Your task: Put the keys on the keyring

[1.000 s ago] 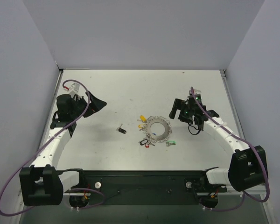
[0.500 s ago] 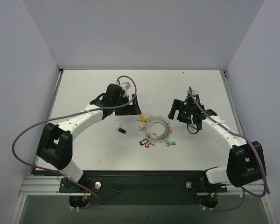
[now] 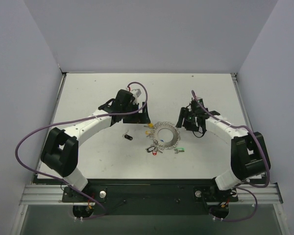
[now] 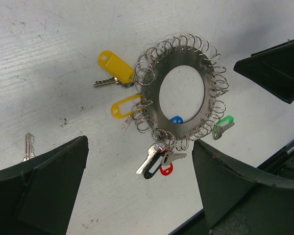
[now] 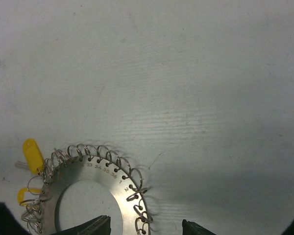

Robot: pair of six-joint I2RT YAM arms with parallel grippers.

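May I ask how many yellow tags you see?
2, left wrist view: one tag at the keyring's upper-left rim, the other just below it; more may be hidden.

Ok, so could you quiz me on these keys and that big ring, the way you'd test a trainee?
1. True or false: all the keys hang on the keyring.
2. The key head showing inside the keyring's hole is: A red, B blue, C green.
3. Which is nearer the loose black-headed key, the left gripper or the right gripper?
Key: 1 false, one lies loose beside it; 2 B; 3 the left gripper.
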